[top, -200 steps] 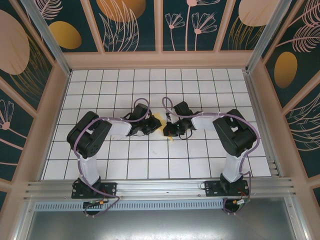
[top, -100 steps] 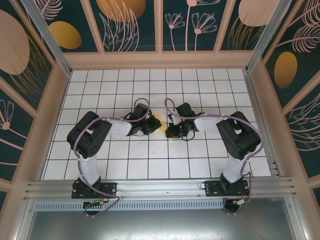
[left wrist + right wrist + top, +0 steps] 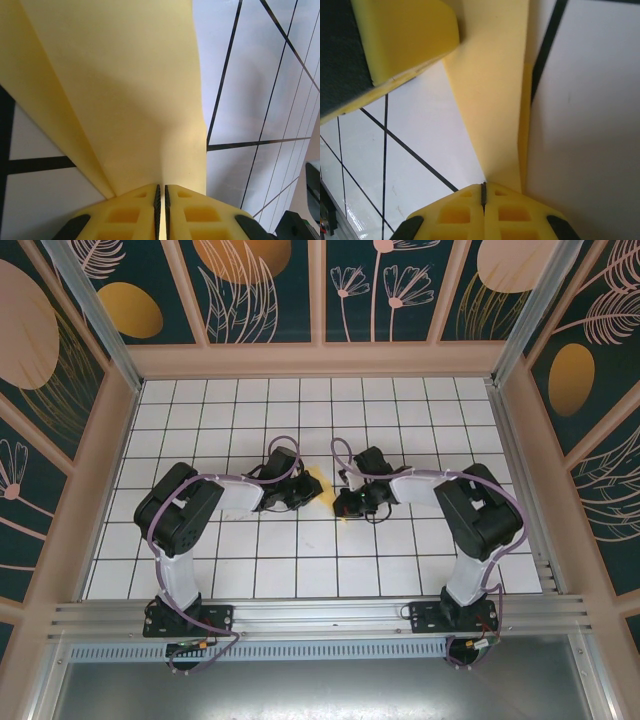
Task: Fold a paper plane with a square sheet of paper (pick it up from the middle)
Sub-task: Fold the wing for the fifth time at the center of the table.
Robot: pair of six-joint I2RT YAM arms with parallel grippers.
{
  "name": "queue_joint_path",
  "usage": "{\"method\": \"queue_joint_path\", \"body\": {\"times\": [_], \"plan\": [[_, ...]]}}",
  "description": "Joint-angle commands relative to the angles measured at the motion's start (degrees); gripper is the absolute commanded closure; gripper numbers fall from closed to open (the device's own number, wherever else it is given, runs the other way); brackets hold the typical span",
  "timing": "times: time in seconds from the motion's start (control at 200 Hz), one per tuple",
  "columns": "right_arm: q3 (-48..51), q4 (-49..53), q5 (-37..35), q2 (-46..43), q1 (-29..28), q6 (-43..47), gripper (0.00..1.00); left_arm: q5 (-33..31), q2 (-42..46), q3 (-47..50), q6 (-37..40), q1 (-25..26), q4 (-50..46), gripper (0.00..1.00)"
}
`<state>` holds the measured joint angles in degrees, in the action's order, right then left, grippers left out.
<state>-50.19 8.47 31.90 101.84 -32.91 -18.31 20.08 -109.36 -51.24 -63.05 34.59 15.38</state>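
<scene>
Two grippers are at the square sheet of paper mid-table: left gripper part open at its nine o'clock side, right gripper closed on three o'clock (only the right jaws tight). Recommend matching edges squarely before pressing the crease.

Bright, even overhead light fills the top view; the white table is crisp, with faint soft shadows under the arms. Wrist views are very close and soft: the paper blurs near the lens (a grey shadow crosses it), tiles slightly glossy.
</scene>
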Motion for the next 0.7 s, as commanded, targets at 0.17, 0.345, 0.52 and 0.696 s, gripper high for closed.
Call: {"method": "queue_joint_path", "body": {"times": [0.17, 0.345, 0.52, 0.696], "plan": [[5.9, 6.6, -2.5, -0.7, 0.7, -0.7, 0.97, -8.7, -4.1, 2.2, 2.5, -0.8, -10.8, 0.84], [6.4, 7.4, -6.3, 0.0, 0.7, -0.8, 0.98, -8.7, -4.3, 2.1, 2.6, -0.8, -10.7, 0.84], [7.5, 7.2, -2.3, -5.1, 0.8, -1.2, 0.98, -8.7, -4.3, 2.1, 2.6, -0.8, -10.8, 0.84], [9.7, 6.9, -3.0, -3.6, 0.8, -2.2, 0.98, -8.6, -4.5, 1.9, 2.6, -0.8, -10.7, 0.85]]}}
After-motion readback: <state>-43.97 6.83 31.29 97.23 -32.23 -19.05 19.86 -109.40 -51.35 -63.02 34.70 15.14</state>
